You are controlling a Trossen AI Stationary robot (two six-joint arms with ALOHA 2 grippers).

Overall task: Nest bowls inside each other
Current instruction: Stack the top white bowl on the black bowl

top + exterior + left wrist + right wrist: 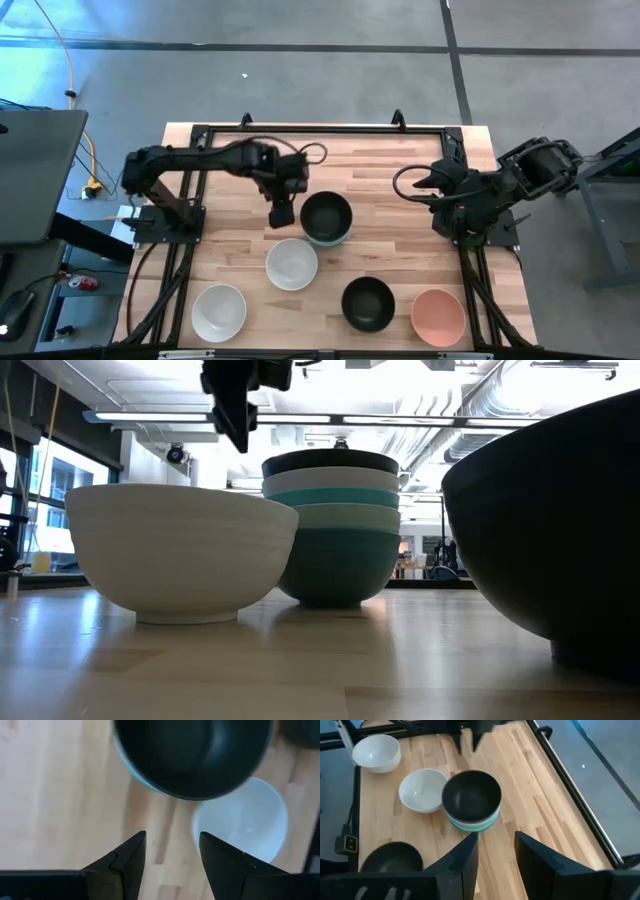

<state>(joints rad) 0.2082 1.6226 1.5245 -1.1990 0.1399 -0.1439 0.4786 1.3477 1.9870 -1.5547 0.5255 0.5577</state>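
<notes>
Evidently a drop is just made: the left gripper (281, 213) hangs with jaws apart and empty just beside the stack of bowls (326, 219), black one on top, mid-bench (400, 180); next it needs the nearest white bowl (292, 264); right gripper (415, 183) waits, jaws apart.

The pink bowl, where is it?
In the high view, the pink bowl sits alone at the table's front right corner, just right of the lone black bowl.
</notes>
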